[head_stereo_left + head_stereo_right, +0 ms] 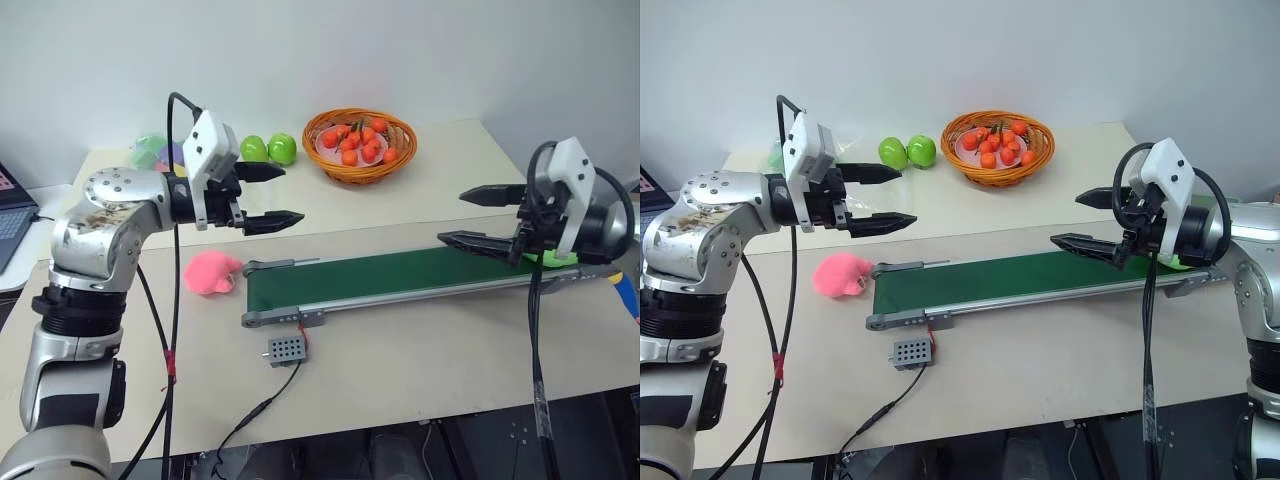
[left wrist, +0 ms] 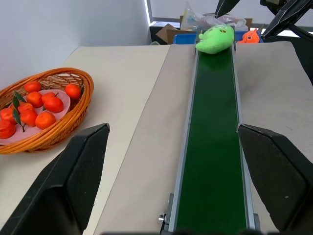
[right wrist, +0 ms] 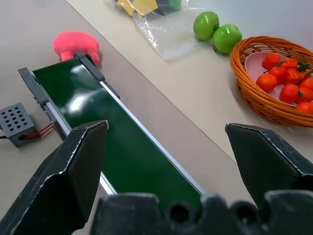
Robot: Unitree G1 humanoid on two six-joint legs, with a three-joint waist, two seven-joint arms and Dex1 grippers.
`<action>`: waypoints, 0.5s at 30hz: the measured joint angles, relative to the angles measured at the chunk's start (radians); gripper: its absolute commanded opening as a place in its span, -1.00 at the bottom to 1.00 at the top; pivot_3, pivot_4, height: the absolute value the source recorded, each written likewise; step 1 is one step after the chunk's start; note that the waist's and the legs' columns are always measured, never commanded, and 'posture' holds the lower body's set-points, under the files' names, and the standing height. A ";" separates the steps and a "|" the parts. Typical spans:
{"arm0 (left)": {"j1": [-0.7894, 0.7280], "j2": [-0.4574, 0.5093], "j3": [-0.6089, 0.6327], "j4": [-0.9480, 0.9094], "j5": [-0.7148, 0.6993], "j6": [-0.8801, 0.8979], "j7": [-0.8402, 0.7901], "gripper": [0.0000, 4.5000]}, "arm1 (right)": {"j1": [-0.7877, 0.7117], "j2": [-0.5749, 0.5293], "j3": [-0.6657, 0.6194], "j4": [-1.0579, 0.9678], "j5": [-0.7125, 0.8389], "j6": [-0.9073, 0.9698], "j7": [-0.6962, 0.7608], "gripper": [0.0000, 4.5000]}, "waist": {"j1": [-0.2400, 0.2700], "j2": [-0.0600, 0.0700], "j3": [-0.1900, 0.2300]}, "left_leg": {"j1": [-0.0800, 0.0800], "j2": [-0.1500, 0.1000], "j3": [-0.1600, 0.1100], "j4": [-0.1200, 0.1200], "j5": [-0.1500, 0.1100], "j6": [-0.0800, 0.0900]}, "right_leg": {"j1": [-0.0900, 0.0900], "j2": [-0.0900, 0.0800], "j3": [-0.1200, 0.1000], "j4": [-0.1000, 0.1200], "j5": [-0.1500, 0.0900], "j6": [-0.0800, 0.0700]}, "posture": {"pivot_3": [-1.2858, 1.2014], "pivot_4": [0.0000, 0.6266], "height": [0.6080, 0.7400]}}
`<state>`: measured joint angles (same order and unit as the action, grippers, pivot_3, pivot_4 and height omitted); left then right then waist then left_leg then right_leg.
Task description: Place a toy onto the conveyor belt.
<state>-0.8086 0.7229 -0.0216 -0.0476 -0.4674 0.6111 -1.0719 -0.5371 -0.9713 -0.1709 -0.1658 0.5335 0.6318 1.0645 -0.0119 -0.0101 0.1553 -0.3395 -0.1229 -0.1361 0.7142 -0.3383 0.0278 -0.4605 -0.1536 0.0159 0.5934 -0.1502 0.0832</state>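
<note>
Both sets of jaws stand wide apart and hold nothing. The right gripper (image 1: 480, 218) hangs above the right-hand end of the conveyor belt (image 1: 400, 275), its fingers pointing along the belt toward the left. The left gripper (image 1: 272, 197) hangs above the table (image 1: 400, 370) near the belt's other end, pointing right.

The toy (image 2: 215, 39) lies on the belt at its far right end, just behind and below the right gripper; from the head views a sliver of lime green shows there, the rest hidden by the wrist. On this evidence the placing appears done.

Handling, by judgement: a soft, light plush that would squash under the pads and not slip; nothing fragile. Best taken across the round body, not by the ears.

Appearance: lime-green, rounded, lying on its side, with a pale patch and a small dark mark on the face.

A pink plush (image 1: 212, 272) lies on the table just beside the belt's left end.
</note>
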 measured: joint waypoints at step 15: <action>-0.020 -0.007 -0.001 0.024 0.027 -0.031 0.003 0.98 | 0.000 0.002 0.000 0.000 0.000 -0.001 -0.001 1.00 | 0.000 0.000 0.000 | 0.000 0.000 0.000 0.000 0.000 0.000 | 0.000 0.000 0.000 0.000 0.000 0.000 | 0.03 -0.52 1.00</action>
<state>-0.8285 0.7159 -0.0227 -0.0232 -0.4401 0.5796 -1.0692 -0.5371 -0.9694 -0.1709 -0.1656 0.5334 0.6313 1.0634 -0.0116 -0.0101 0.1553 -0.3395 -0.1229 -0.1361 0.7142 -0.3383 0.0277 -0.4605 -0.1536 0.0159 0.5934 -0.1502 0.0832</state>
